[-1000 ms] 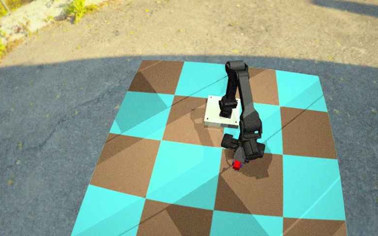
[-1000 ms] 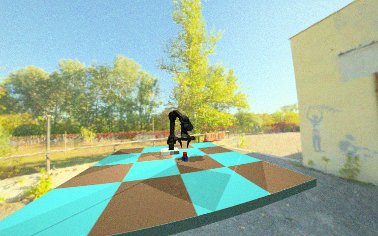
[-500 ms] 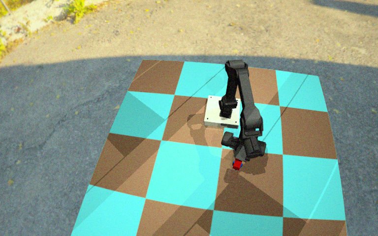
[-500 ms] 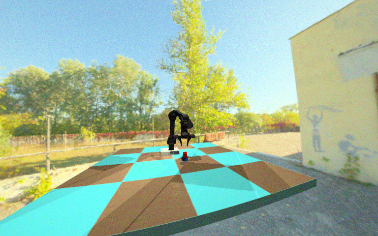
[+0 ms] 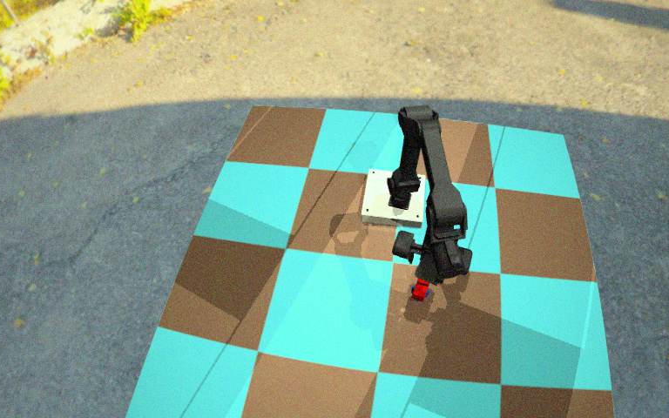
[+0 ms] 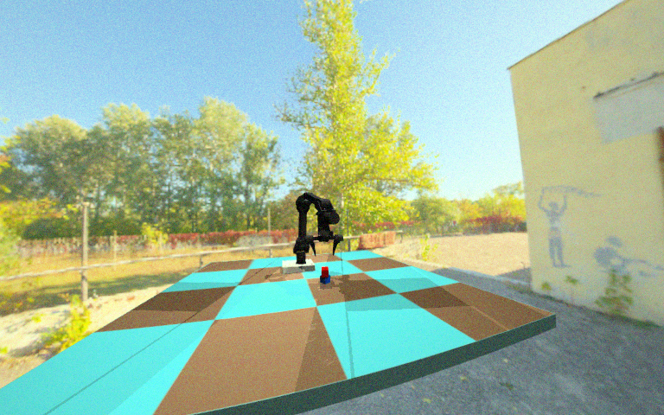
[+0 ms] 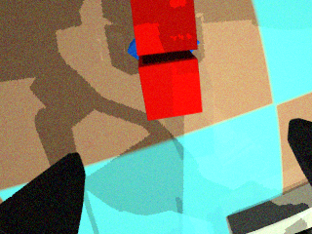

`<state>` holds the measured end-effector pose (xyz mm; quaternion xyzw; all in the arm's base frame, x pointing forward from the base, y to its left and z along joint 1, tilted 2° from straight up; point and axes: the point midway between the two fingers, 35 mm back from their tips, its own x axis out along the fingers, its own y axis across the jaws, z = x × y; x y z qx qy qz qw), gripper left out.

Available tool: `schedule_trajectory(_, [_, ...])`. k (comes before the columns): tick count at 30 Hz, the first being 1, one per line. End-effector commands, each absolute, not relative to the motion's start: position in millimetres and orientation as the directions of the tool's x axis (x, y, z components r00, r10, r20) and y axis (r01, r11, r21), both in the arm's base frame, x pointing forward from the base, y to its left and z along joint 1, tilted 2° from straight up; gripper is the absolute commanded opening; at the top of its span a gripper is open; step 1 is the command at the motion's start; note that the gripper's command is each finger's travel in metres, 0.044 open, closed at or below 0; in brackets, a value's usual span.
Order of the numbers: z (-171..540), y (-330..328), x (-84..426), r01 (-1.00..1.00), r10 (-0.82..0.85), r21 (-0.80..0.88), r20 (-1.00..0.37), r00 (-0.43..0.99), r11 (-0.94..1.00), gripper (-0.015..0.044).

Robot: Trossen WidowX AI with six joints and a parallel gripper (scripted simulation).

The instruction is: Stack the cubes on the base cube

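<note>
Jaws spread wide, empty, above the stack. Two red cubes (image 7: 166, 53) sit on the blue base cube (image 7: 133, 49) at 12 o'clock, narrow gap between, seemingly level. Withdraw straight up; don't clip either cube.

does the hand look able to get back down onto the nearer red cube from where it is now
Probably yes. The hand is open and holds nothing, hanging above and to one side of the two red cubes on the blue base cube. Nothing stands between its fingers and the nearer cube.
</note>
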<state>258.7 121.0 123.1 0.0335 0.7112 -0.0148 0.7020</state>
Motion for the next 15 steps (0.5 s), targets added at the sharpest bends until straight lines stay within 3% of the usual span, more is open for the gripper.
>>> schedule_trajectory(1, [124,140,255,0.07,0.028,0.027,-1.0,-0.012,0.997,0.04])
schedule_trajectory(7, [129,219,223,0.07,0.035,0.034,-0.999,-0.015,0.997,0.04])
schedule_trajectory(15, [130,227,217,0.07,0.036,0.035,-0.999,-0.016,0.997,0.04])
